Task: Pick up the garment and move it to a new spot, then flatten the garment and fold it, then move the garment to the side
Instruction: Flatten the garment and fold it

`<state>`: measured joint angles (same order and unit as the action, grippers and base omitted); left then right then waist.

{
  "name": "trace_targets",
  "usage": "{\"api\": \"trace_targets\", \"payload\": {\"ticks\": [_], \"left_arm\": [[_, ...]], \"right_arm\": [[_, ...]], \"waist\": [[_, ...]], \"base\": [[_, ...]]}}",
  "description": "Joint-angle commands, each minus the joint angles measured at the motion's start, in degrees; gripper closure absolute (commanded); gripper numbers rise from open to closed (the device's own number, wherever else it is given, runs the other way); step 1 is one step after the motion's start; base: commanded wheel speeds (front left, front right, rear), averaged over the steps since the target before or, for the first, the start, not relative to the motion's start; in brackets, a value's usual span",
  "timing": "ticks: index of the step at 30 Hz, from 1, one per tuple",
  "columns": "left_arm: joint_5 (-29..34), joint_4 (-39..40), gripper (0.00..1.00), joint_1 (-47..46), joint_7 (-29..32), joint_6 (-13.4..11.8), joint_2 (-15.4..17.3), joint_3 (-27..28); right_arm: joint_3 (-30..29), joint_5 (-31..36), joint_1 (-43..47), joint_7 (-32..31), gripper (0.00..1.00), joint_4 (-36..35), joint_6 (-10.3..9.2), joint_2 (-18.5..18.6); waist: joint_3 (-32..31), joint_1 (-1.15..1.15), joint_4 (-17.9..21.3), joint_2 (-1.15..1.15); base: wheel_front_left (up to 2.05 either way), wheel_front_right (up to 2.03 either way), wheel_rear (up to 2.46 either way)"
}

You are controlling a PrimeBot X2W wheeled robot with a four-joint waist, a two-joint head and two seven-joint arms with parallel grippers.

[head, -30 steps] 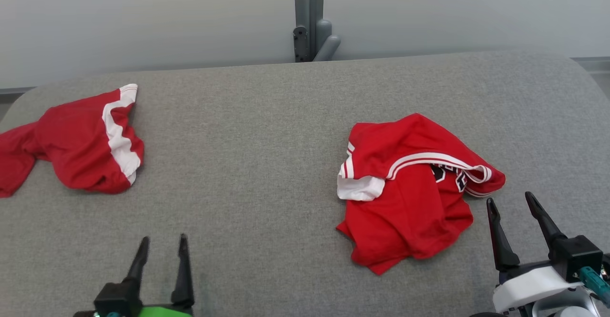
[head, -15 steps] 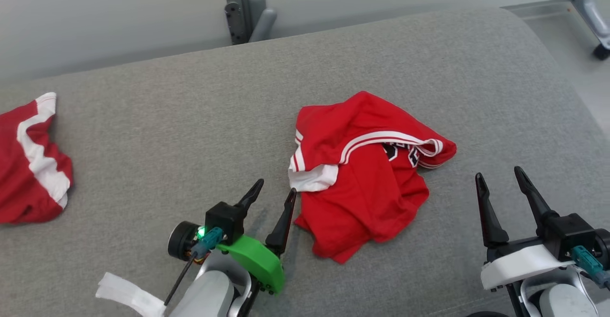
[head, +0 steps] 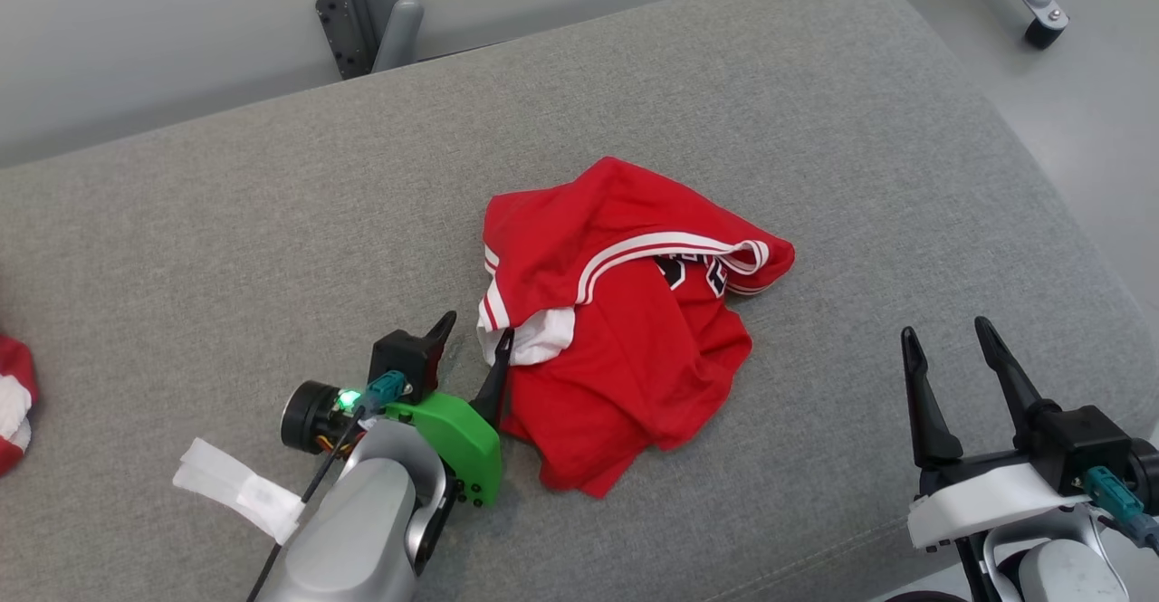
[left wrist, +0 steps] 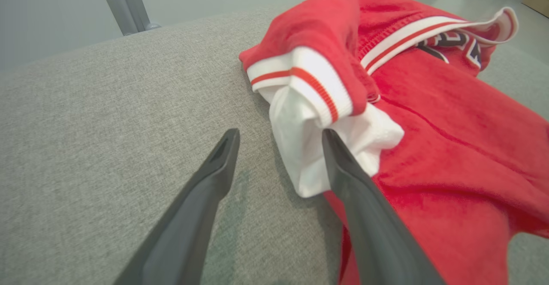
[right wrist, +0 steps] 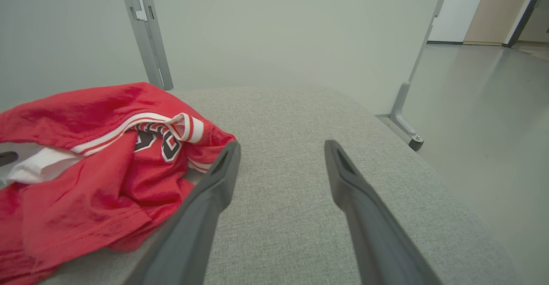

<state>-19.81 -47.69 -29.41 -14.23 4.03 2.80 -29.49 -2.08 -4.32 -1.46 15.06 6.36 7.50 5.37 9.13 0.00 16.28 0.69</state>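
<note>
A crumpled red jersey (head: pixel 625 312) lies in a loose heap near the middle of a grey cloth-covered counter (head: pixel 272 222). Its soft knit is bunched into folds. White-and-red striped ribbing curves across the top, dark block lettering peeks out beneath it, and a white lining spills from the heap's 9 o'clock edge.

At the jersey's 8 o'clock, the left tool (head: pixel 477 329) sits low on the counter with its two long dark fingers spread wide and nothing gripped. Seen from the left wrist, one finger of that tool (left wrist: pixel 279 134) is over bare cloth and the other is against the white lining of the jersey (left wrist: pixel 429 148). A green bracket (head: pixel 457 444) and a strip of white tape (head: pixel 235 489) mark the arm behind it.

The right tool (head: pixel 943 330) is at the jersey's 4 o'clock, well apart from it, fingers likewise parted and empty. From its own wrist, the right tool (right wrist: pixel 283 144) points over bare counter, with the jersey (right wrist: pixel 85 182) at its 9 o'clock.

The counter's woven cover is flat and its corners are rounded. At the far 9 o'clock edge lies a second red-and-white garment (head: pixel 11 412). A grey metal post (head: pixel 358 9) rises against a pale wall at 11 o'clock. A castor (head: pixel 1041 32) rests on the smooth grey floor (head: pixel 1087 131) at 2 o'clock.
</note>
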Motion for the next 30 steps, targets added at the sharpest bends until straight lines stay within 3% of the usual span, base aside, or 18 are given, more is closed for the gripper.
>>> {"api": "trace_targets", "payload": {"ticks": [1, 2, 3, 8, 11, 16, 30], "left_arm": [[-0.61, -0.35, 0.51, -0.77, -0.44, 0.3, 0.29, -0.06], [-0.98, -0.32, 0.93, -1.13, -0.57, 0.56, 0.27, -0.23], [-1.69, -0.04, 1.0, -1.37, -0.51, 0.91, 0.25, -0.48], [-5.9, 3.9, 1.0, -3.12, -0.82, 1.41, 0.24, -0.4], [-7.07, 6.36, 1.0, -4.84, -0.72, 0.42, 0.35, 0.83], [-7.81, 10.94, 1.0, -8.68, 5.07, -1.12, 3.31, 2.47], [-7.52, 31.74, 1.0, -19.64, 29.92, -1.83, 20.39, 5.92]], "right_arm": [[-0.17, -0.27, -0.54, 0.17, 0.0, -0.07, -0.02, -0.09], [-0.25, -0.29, -0.58, 0.17, 0.0, -0.05, -0.02, -0.13], [-0.26, -0.31, -0.62, 0.17, 0.0, 0.02, -0.02, -0.16], [-0.93, -0.51, -0.24, 0.17, 0.0, -0.04, -0.02, -0.22], [-1.21, -0.39, 0.47, 0.17, 0.0, 0.07, -0.02, -0.17], [-1.28, -0.16, 1.31, 0.17, 0.0, 0.06, -0.02, -0.09], [-1.16, -0.14, 2.45, 0.16, 0.0, 0.09, -0.02, 0.7]], "waist": [[0.04, 0.0, -0.02, -0.69], [0.05, 0.0, -0.05, -0.69], [0.02, 0.0, -0.08, -0.69], [-0.34, 0.0, -0.81, -0.69], [-0.82, 0.0, -1.61, -0.69], [-1.91, 0.0, -3.02, -0.69], [-4.21, 0.0, -5.05, -0.69]], "base": [[0.0, 0.0, 0.0], [0.0, 0.0, 0.0], [0.0, 0.0, 0.0], [0.0, 0.0, 0.0], [0.0, 0.0, 0.0], [0.0, 0.0, 0.0], [0.0, 0.0, 0.0]]}}
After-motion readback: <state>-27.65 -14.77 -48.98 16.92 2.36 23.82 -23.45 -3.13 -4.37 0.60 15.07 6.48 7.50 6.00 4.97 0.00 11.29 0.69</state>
